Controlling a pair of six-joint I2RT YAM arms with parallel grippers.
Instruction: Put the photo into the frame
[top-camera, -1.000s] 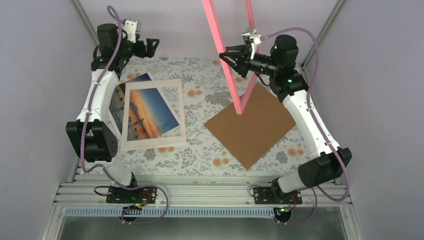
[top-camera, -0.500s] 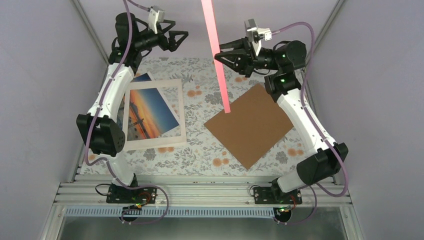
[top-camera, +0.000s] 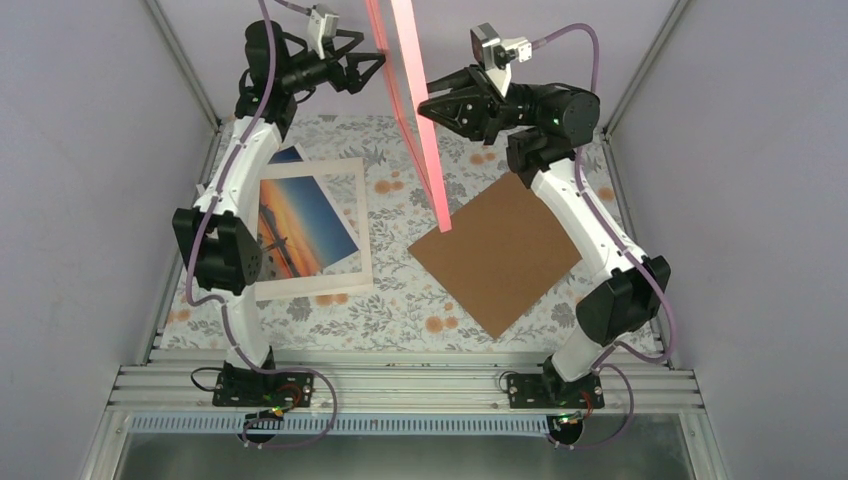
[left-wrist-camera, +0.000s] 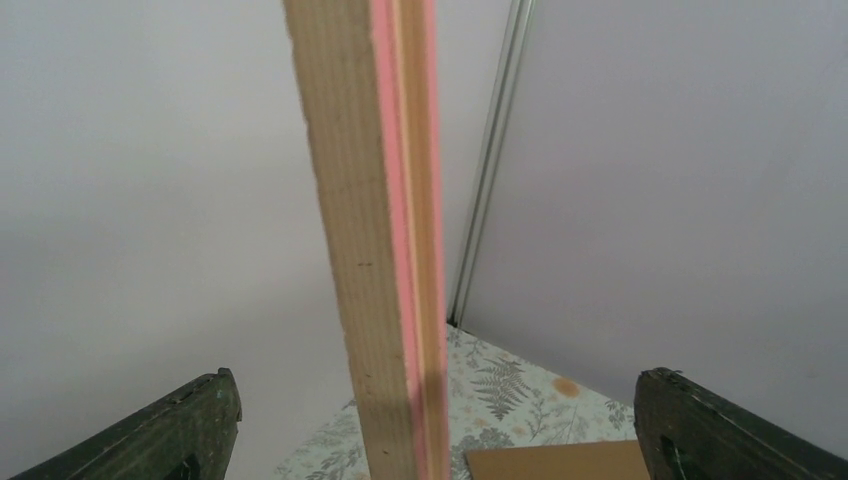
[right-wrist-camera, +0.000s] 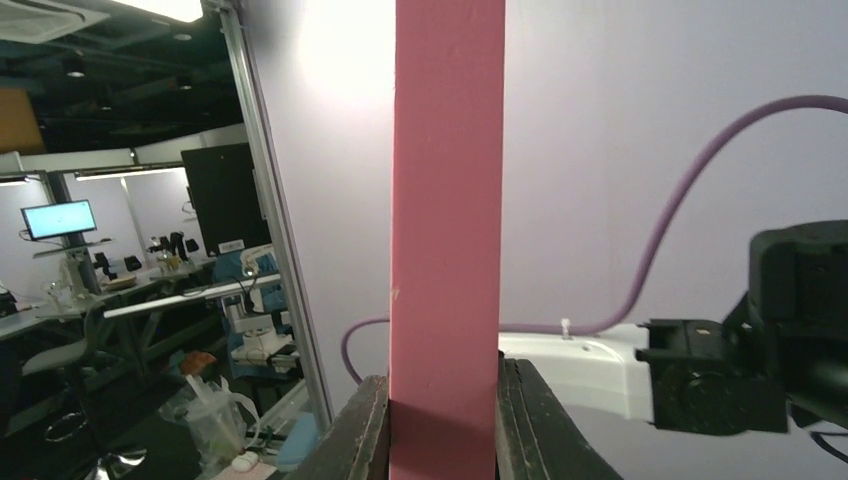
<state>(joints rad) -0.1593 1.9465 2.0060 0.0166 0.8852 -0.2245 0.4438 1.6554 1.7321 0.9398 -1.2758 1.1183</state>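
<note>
Top view, worktop: a floral-patterned worktop (top-camera: 400, 300) with aluminium rails (top-camera: 400, 385) along its near edge and plain lavender walls on the left, right and far sides.
Top view, the photo: the photo (top-camera: 300, 225) lies flat at the left, showing through the window of a cream mat board (top-camera: 362, 235).
Top view, backing board: a brown backing board (top-camera: 500, 250) lies flat on the right, turned like a diamond.
Top view, the frame: the frame (top-camera: 436, 185) is raised on edge above the middle of the worktop.
Top view, right gripper: the right gripper (top-camera: 428, 104) pinches the frame's rail.
Top view, left gripper: the left gripper (top-camera: 376, 70) is raised at the far left, just beside the frame.
Left wrist view: both fingers (left-wrist-camera: 185, 430) are spread wide; the frame's edge stands between them, touching neither. A wall corner post (left-wrist-camera: 495, 150) is behind.
Right wrist view: the fingers (right-wrist-camera: 345, 430) press on both sides of the upright pink rail. Behind it are the lavender wall, a purple cable (right-wrist-camera: 690, 190) and an office with a lit monitor (right-wrist-camera: 58, 217).
</note>
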